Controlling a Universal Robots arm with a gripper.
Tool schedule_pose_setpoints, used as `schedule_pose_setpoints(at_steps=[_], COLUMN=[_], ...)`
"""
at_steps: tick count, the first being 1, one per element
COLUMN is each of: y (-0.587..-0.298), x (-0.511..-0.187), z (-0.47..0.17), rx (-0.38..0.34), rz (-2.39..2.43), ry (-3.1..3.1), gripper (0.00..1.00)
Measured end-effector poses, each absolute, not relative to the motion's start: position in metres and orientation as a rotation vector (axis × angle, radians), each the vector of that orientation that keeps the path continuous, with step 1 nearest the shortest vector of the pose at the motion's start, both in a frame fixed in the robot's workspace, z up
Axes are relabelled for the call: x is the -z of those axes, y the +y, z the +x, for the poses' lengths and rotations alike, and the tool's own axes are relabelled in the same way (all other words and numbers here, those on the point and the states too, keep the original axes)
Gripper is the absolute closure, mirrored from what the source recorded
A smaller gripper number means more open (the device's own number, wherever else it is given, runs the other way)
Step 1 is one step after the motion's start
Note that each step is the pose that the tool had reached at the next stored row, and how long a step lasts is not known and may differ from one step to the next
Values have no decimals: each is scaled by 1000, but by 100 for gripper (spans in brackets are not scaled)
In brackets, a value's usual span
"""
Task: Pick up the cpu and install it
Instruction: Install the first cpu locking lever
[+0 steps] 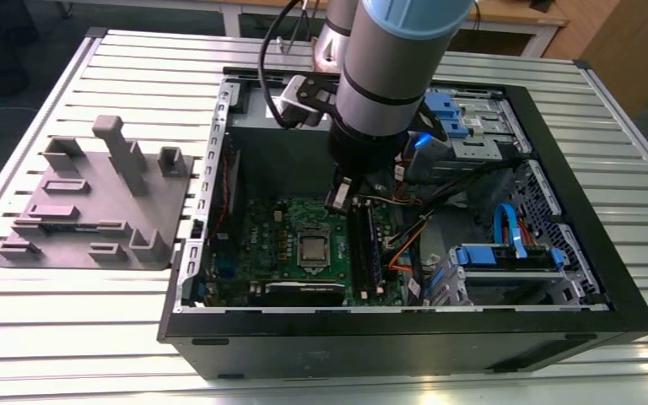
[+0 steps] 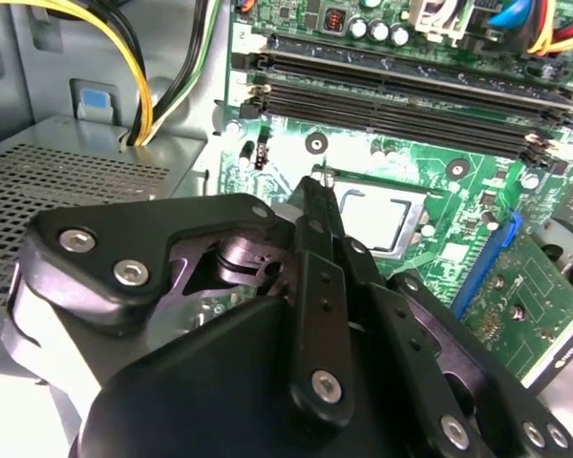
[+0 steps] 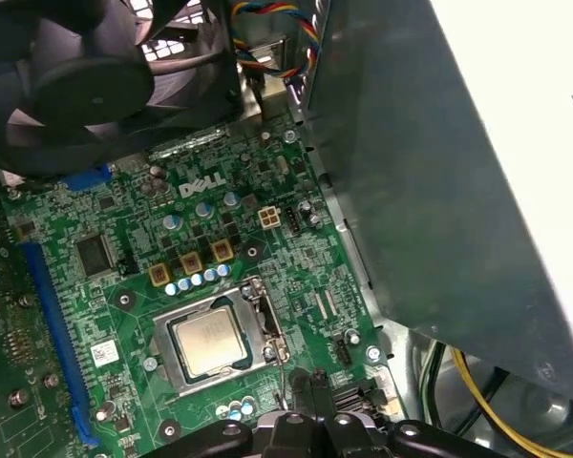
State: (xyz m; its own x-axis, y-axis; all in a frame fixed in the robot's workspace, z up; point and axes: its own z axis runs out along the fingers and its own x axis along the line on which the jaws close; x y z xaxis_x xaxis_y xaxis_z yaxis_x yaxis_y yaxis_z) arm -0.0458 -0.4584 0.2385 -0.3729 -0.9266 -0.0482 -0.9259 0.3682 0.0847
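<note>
A robot arm reaches into an open computer case (image 1: 628, 325) lying on a slatted metal counter (image 1: 77, 312). The cpu (image 1: 314, 248) sits flat in its socket on the green motherboard (image 1: 262, 245), its silver top visible in both wrist views (image 3: 210, 341) (image 2: 374, 216). The gripper (image 2: 313, 186) hovers just above the board beside the socket, its fingers pressed together with nothing between them. A grey plastic fixture (image 1: 94, 202) with posts rests on the counter at the exterior view's left, right beside the case.
</note>
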Motion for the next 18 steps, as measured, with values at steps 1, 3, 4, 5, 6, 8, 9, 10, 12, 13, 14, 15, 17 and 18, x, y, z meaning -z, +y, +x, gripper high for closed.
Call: schedule_pose_setpoints(at_steps=[1, 3, 4, 5, 6, 8, 9, 10, 12, 13, 14, 15, 17, 18], y=[-459, -459, -459, -459, -459, -459, -459, -459, -459, -459, -459, -459, -459, -459], x=[-238, -238, -238, -238, -238, -238, -238, -238, -238, -238, -238, -238, -238, -238], z=[-46, -46, -46, -46, -46, -46, -46, -46, -46, -46, -46, -46, -46, -46], rx=[152, 152, 152, 153, 152, 152, 152, 153, 152, 152, 152, 152, 152, 151], rz=[1755, 1755, 1755, 1755, 1755, 1755, 1755, 1755, 1755, 1755, 1755, 1755, 1755, 1758], ry=[-2592, -2592, -2592, -2592, -2592, -2592, -2592, -2592, -2592, -2592, -2592, -2592, -2592, -2589], gripper=[90, 90, 90, 90, 90, 90, 90, 90, 90, 90, 90, 90, 90, 90])
